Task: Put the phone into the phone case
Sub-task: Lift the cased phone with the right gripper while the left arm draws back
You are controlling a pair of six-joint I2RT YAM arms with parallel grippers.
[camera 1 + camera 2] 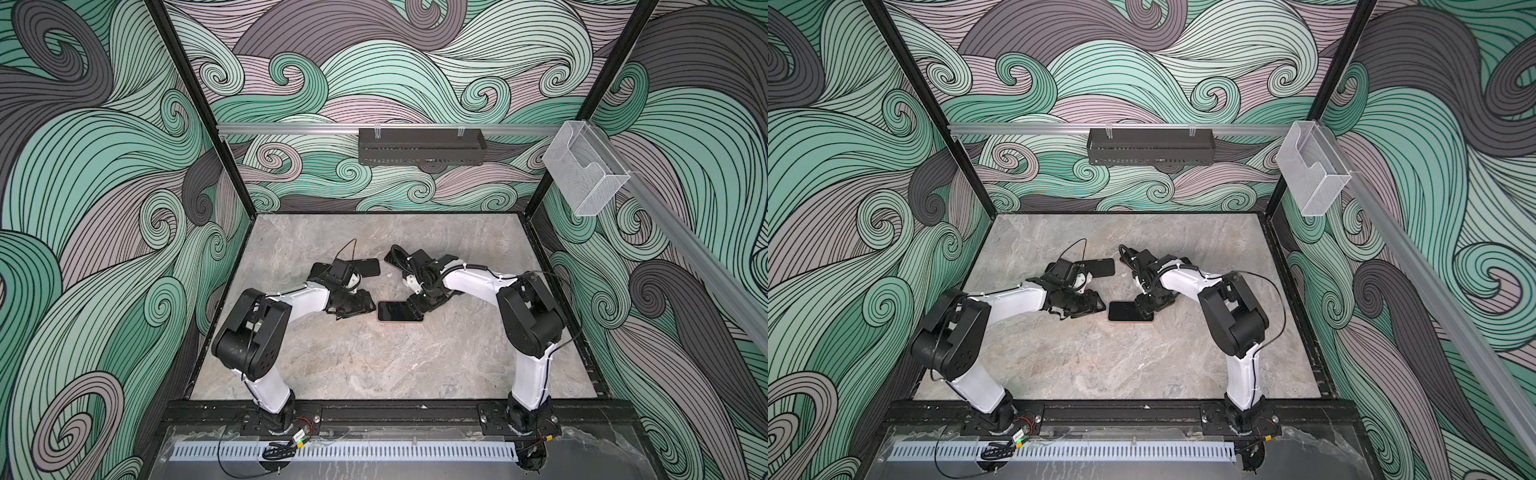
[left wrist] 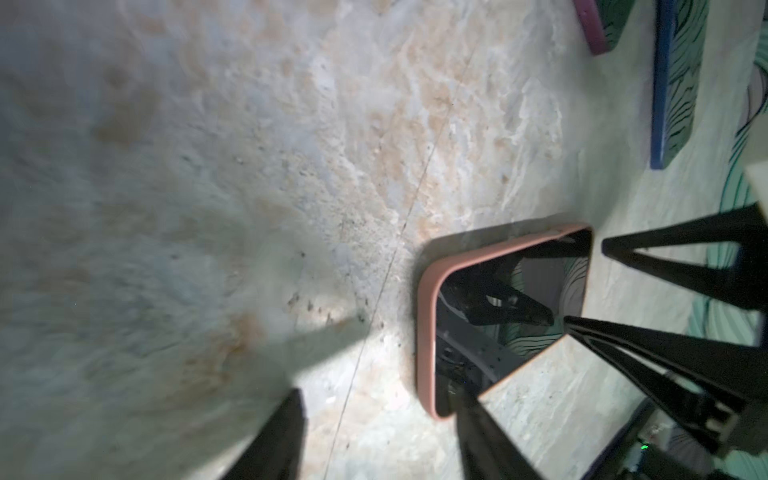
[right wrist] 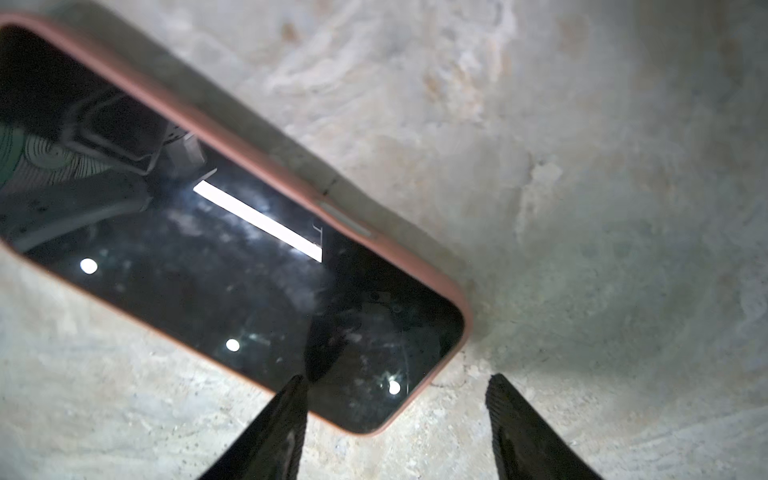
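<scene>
- One phone (image 1: 400,311) is sitting screen-up inside one pinkish case (image 2: 426,340) on the table (image 1: 374,365).
- Left gripper (image 2: 378,399) and right gripper (image 3: 395,378), so two, are both gaping wide, gripping nothing.

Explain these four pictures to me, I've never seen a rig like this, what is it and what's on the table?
These are two white-and-black robot arms, the left arm and the right arm, bolted to a grey marble-look table. Two pictures look down from above; the other two come from a camera on each wrist. A black-screened phone, sitting in a pink case, lies flat between the arms. A dark phone-shaped slab lies beyond the left arm. Both pairs of jaws stand open beside the phone, holding nothing.
</scene>
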